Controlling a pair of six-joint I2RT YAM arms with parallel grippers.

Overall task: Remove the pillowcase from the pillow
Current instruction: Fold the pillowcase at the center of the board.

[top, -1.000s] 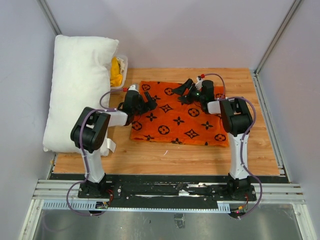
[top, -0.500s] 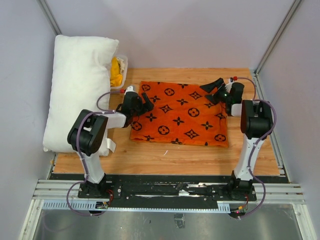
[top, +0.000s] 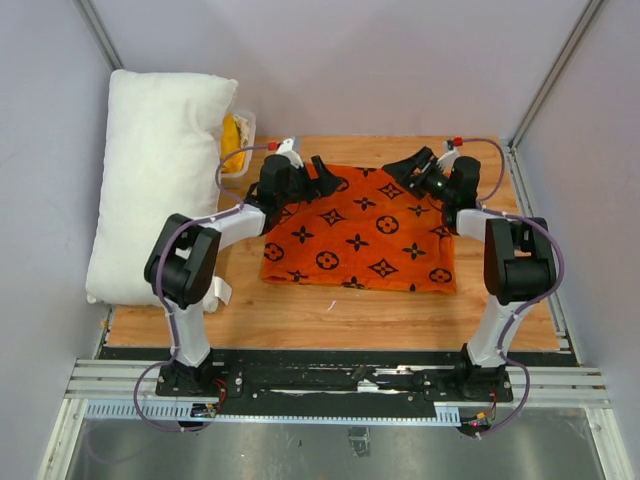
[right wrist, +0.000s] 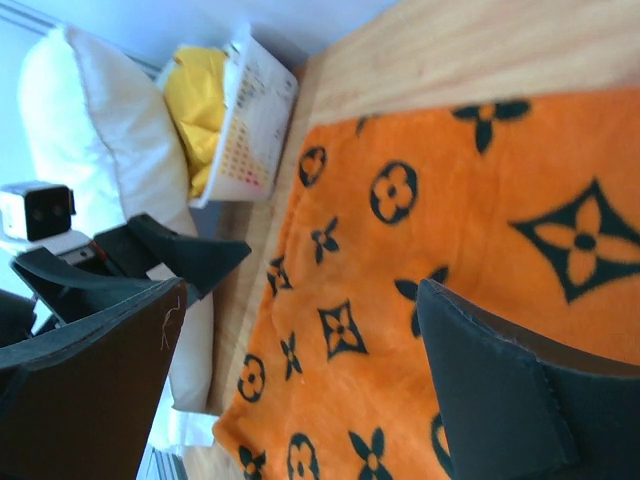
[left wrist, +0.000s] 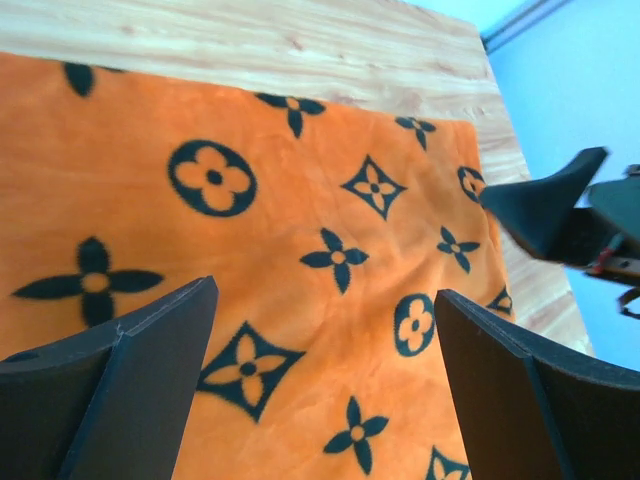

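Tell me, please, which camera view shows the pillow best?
The top external view: the whole pillow shows there, lying left of the pillowcase and apart from it. The right wrist view catches only part of it, beside the basket. The left wrist view shows none.

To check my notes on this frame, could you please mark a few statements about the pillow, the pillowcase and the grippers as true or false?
1. The pillowcase lies spread flat on the table, apart from the pillow. True.
2. The left gripper is shut on the pillowcase. False: its jaws stand open over the fabric, gripping nothing.
3. The pillow lies along the table's right side. False: it is at the left, against the wall.
4. A white basket holding yellow cloth sits beside the pillow. True.
5. The right gripper is open. True.
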